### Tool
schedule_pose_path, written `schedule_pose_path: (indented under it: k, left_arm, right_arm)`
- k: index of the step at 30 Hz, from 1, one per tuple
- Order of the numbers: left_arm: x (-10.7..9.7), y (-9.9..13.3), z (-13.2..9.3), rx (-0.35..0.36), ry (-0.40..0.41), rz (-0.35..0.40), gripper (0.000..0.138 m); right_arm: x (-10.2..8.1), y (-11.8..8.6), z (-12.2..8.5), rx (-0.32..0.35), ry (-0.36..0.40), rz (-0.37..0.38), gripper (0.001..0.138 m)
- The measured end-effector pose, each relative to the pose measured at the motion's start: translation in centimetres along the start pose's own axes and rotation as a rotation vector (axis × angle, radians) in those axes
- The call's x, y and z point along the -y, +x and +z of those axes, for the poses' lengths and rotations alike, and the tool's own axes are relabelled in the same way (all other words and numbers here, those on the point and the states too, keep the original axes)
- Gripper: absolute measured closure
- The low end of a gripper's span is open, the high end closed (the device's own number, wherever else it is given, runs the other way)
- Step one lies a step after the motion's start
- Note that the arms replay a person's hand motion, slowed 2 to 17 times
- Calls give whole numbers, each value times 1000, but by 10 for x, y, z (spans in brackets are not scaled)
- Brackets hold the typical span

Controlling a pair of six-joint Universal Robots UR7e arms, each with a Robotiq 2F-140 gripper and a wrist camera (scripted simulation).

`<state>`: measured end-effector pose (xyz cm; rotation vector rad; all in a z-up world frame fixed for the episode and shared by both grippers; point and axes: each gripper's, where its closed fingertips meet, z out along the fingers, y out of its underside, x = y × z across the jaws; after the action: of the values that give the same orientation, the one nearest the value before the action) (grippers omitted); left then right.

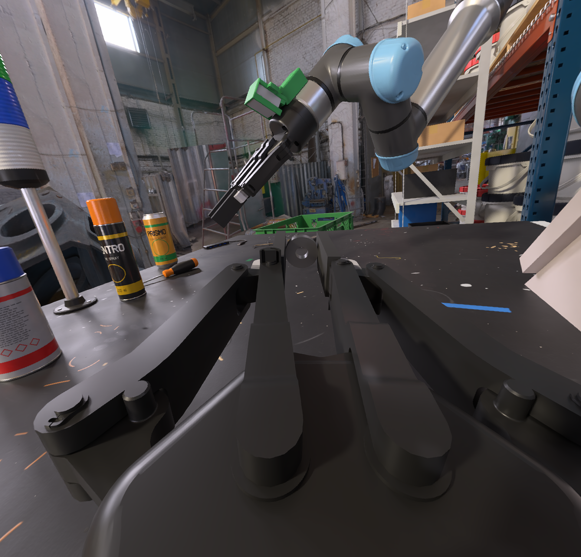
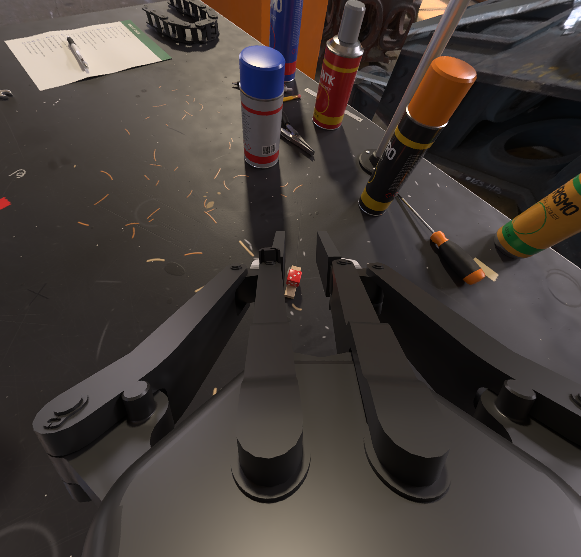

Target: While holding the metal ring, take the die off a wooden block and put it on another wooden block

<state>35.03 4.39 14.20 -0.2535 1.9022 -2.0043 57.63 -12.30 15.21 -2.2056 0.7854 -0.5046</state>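
My left gripper point(image 1: 301, 246) is shut on the grey metal ring point(image 1: 301, 254), which stands on edge between the fingertips, low over the dark table point(image 1: 440, 259). A red die point(image 2: 294, 277) with white dots sits on a small pale wooden block point(image 2: 290, 292) on the table. My right gripper point(image 2: 301, 243) is open and empty, high above the die, which shows in the gap between the fingers, closer to the left one. The right arm also shows in the left wrist view, its gripper point(image 1: 220, 216) pointing down at the table. No second block is plainly in view.
Spray cans stand near the die: blue-capped point(image 2: 261, 108), red point(image 2: 338, 70), orange-capped black point(image 2: 418, 133) and a yellow can point(image 2: 547, 215). A metal pole point(image 2: 418, 70), pliers point(image 2: 297, 138) and an orange-black screwdriver point(image 2: 456, 259) on a pale strip point(image 2: 486, 273) lie right. A paper with pen point(image 2: 85, 51) lies far left.
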Motion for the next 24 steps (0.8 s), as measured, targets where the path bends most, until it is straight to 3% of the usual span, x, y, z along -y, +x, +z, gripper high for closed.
schedule_pose_path:
  k: [24]
  left_arm:
    - [-2,20,-12,-17,-3,20,113]
  right_arm:
    - [-10,3,3,-26,-68,-10,115]
